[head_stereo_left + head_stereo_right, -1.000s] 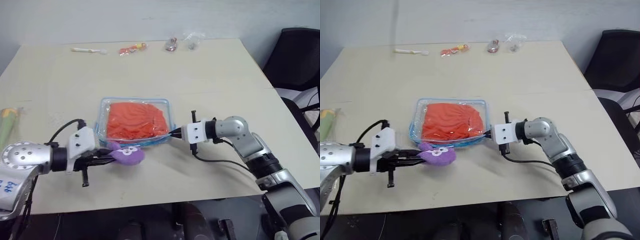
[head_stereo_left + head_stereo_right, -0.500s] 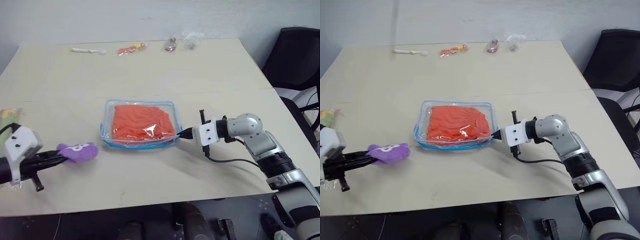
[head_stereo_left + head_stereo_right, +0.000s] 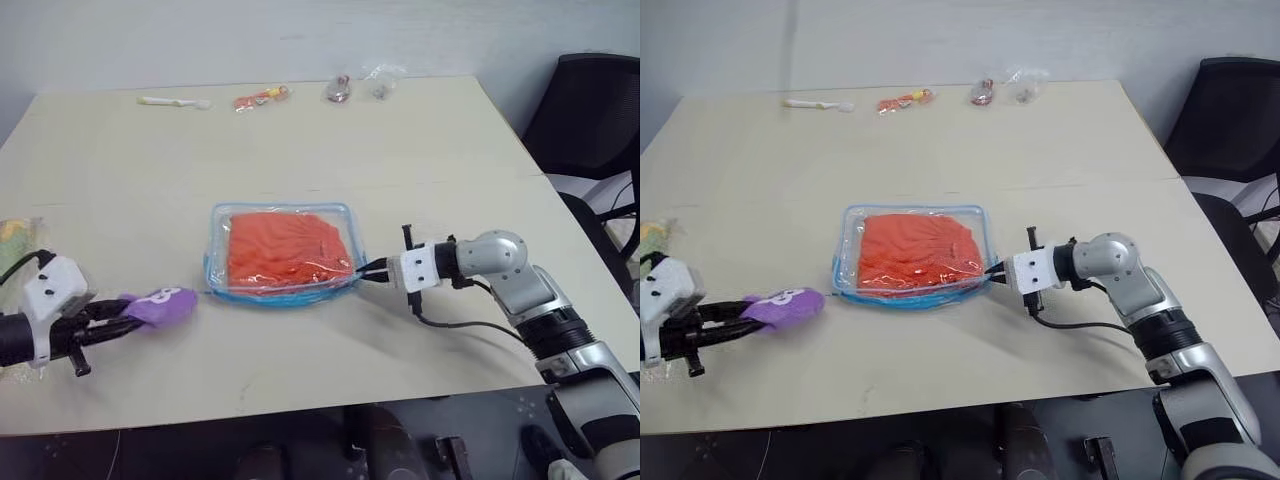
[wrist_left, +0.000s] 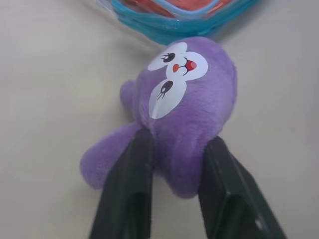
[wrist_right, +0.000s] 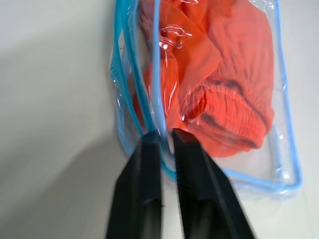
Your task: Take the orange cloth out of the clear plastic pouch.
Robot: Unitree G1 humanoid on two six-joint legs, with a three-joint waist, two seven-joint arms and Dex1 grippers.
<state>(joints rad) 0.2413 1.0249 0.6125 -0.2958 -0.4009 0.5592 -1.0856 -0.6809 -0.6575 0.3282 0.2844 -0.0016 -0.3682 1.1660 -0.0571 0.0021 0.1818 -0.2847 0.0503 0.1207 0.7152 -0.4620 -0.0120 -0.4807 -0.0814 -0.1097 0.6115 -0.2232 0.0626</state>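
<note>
1. Orange cloth (image 3: 288,247) lies inside the clear pouch (image 3: 283,290) on the counter (image 3: 420,150), between both pincers.
2. Left pincer (image 3: 118,312) grips a purple plush toy (image 3: 162,306), beside the pouch.
3. Right pincer (image 3: 368,270) pinches the pouch's blue edge, fingers nearly together.

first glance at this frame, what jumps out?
The orange cloth, bright inside the clear plastic pouch at mid-table. The right gripper pinches the pouch's blue-trimmed edge at its right end, while out to the left the left gripper has its fingers on either side of a purple plush toy that sits just off the pouch's left corner. A few small items lie along the far edge of the table.
</note>
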